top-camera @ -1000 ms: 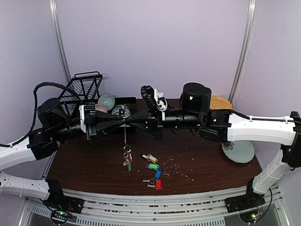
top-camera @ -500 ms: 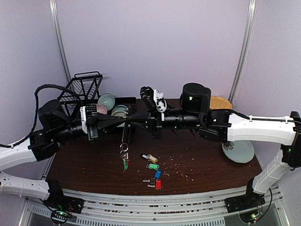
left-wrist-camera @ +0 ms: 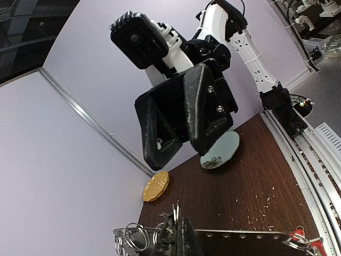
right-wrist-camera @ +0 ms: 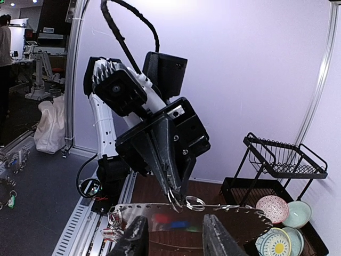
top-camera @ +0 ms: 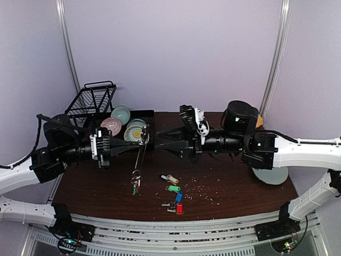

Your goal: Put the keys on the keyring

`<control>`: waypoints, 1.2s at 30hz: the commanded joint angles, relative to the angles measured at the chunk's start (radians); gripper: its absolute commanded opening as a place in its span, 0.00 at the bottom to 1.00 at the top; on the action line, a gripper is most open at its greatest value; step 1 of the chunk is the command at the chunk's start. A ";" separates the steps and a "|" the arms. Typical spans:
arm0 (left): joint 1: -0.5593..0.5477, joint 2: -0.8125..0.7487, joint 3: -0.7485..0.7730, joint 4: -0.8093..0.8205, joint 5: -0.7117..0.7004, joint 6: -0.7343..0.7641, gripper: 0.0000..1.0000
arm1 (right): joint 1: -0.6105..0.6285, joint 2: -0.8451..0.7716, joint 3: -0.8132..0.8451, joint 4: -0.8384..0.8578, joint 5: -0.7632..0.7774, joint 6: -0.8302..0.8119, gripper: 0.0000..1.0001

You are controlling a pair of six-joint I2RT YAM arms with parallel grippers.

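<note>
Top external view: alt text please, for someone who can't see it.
The left pincer, shut, holds the keyring above a dark table, keys dangling. The right pincer faces it, open. Tagged keys lie loose below.

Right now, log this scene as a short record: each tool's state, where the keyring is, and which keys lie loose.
left tool: shut on the keyring, raised above the table
right tool: open, apart from the ring
keyring: hangs from the left tool, keys bunched at its lower end
loose keys: yellow, green, blue and red tags on the table
behind: dish rack, patterned plates
</note>
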 commanded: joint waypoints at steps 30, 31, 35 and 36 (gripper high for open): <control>-0.056 0.174 -0.106 0.755 0.159 -0.496 0.00 | -0.003 -0.065 0.005 -0.021 -0.068 0.100 0.28; -0.055 0.178 -0.101 0.743 0.164 -0.497 0.00 | -0.003 -0.058 0.008 -0.014 -0.065 0.105 0.29; -0.055 0.190 -0.085 0.714 0.159 -0.503 0.00 | -0.003 -0.025 0.041 -0.010 -0.102 0.114 0.27; -0.055 0.189 -0.086 0.706 0.148 -0.495 0.00 | -0.003 -0.019 0.047 -0.014 -0.108 0.113 0.26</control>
